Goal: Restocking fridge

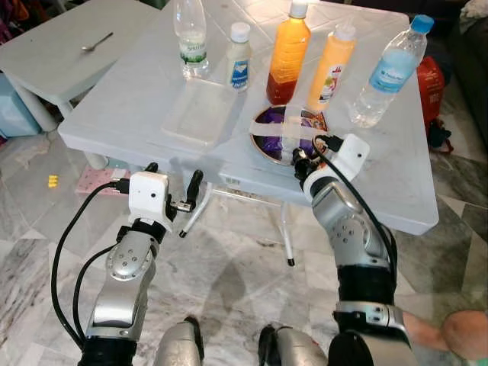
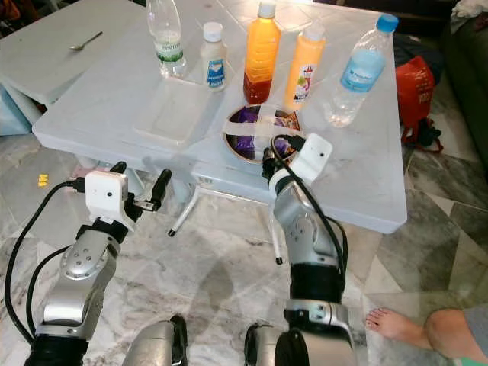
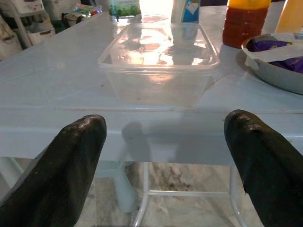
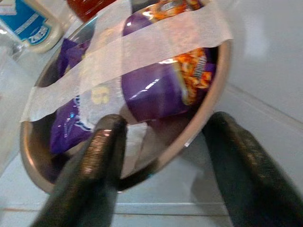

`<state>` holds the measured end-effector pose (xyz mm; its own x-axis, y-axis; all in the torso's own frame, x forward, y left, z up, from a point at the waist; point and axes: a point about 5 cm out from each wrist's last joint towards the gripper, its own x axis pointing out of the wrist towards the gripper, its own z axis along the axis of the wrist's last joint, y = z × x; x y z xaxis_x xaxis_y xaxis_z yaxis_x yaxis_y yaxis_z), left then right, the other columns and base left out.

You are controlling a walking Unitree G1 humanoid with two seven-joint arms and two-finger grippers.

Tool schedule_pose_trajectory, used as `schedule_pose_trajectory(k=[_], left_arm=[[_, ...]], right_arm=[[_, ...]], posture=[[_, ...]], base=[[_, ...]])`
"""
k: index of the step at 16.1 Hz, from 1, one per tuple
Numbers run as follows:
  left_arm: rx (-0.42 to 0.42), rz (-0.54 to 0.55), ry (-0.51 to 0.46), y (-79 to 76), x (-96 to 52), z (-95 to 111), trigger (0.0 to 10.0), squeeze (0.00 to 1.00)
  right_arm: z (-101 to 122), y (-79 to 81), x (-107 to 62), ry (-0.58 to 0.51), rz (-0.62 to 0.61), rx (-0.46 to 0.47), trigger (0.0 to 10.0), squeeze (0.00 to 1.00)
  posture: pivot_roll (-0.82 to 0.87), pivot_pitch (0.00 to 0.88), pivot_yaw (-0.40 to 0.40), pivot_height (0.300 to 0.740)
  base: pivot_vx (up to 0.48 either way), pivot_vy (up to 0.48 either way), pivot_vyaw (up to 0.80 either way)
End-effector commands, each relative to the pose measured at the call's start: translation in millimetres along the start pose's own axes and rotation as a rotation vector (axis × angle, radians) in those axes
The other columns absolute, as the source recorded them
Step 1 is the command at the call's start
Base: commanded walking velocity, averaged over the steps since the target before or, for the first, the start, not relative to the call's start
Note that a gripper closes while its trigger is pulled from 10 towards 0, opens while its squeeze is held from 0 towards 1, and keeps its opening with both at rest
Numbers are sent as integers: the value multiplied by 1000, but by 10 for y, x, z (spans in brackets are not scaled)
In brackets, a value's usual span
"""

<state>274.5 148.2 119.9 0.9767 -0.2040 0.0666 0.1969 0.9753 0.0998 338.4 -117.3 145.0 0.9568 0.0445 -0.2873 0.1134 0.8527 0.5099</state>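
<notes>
A metal bowl [image 4: 217, 94] of purple snack packs [image 4: 156, 85], crossed by white tape, sits near the front edge of the white table [image 1: 114, 99]. My right gripper [image 4: 165, 120] is open and straddles the bowl's near rim, one finger inside and one outside. A clear plastic container [image 3: 158, 61] lies left of the bowl. My left gripper [image 3: 165, 118] is open just off the table's front edge, facing that container. Behind stand a clear water bottle [image 1: 191, 38], a small white bottle [image 1: 239, 57], two orange juice bottles [image 1: 289, 53] [image 1: 331, 65] and a blue-capped water bottle [image 1: 389, 72].
A second white table [image 1: 46, 53] with a spoon [image 1: 97, 41] stands at the left. A red bag [image 1: 429, 80] lies beyond the table's right side. A person's leg [image 1: 457, 332] is at the lower right. Metal table legs [image 1: 286, 229] stand on the marble floor ahead.
</notes>
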Motion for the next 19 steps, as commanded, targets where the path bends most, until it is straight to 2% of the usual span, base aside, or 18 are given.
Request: schedule_pose_trajectory(k=[1,5,6,10,17,18,19], left_arm=[[5,-13,4,-10,-8,1,10000,0],[5,-16,4,-25,-18,0,10000,0],[5,-18,3,-25,-13,1,10000,0],[4,-23,-1,-36,6,5,10000,0],[2,-23,-3,-46,14,5,10000,0],[1,-23,-3,-47,14,4,10000,0],[1,-23,-2,-51,12,-1,10000,0]], right_arm=[[-115,-50,20,66,-16,-13,235,0],[-106,-84,28,73,-43,23,0,0],[-89,-153,5,74,-91,76,0,0],[-38,-262,-76,51,-160,152,0,0],[87,-404,-209,12,-210,189,0,0],[110,-407,-226,6,-214,191,1922,0],[122,-428,-241,5,-229,177,10000,0]], posture=[[29,164,-18,740],[32,162,-16,740],[30,161,-14,740],[24,157,-13,740],[20,155,-10,740],[20,155,-10,740],[8,153,-11,740]], base=[[0,0,0],[0,0,0],[0,0,0],[0,0,0],[0,0,0],[0,0,0],[0,0,0]])
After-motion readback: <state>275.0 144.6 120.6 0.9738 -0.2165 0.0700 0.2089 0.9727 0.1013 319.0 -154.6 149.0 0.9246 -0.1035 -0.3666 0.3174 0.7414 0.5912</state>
